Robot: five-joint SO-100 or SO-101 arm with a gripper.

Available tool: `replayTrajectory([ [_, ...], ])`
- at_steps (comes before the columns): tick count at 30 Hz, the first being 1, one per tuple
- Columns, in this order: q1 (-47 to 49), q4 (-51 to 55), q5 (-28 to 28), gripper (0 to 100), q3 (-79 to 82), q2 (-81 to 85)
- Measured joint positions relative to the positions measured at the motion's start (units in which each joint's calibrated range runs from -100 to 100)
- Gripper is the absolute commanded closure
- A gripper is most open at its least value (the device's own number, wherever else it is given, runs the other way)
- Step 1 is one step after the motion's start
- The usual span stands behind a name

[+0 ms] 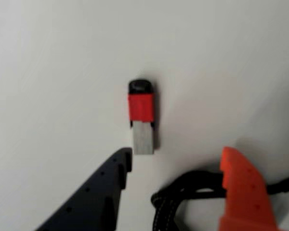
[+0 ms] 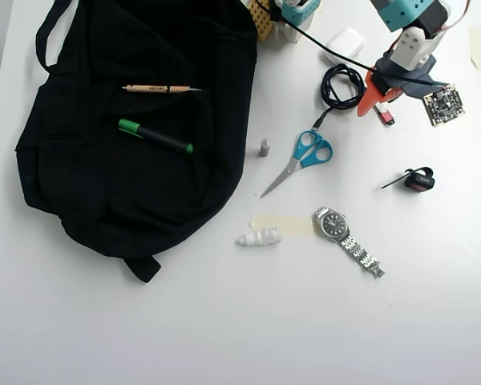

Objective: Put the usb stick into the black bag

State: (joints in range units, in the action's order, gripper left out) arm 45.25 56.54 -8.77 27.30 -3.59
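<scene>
Claw (image 1: 176,166) was wide, empty, w/ usb stick (image 1: 143,122) at frame centre; should've straddled it squarely before closing.

The gripper (image 1: 176,166) is hovering low just above the usb stick (image 1: 142,118), jaws spread apart, dark finger (image 1: 98,192) beside its metal end, orange finger (image 1: 243,192) well off.

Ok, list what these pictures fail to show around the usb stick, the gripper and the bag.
- usb stick: wrist view is blurred, so no markings are readable; in the overhead view it is tiny and partly under the gripper.
- gripper: its base is cut off by the wrist view's bottom edge.
- black bag: no opening can be made out overhead; its top is cut by the frame.
</scene>
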Motion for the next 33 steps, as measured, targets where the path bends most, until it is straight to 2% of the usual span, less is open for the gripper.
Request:
replayTrajectory([
  [10, 0.4, 3.3, 0.0, 75, -8.1, -7.4],
  [19, 2.9, 3.4, -2.3, 75, -9.0, -7.7],
  [33, 3.2, 3.4, -2.5, 75, -13.4, -13.0],
])
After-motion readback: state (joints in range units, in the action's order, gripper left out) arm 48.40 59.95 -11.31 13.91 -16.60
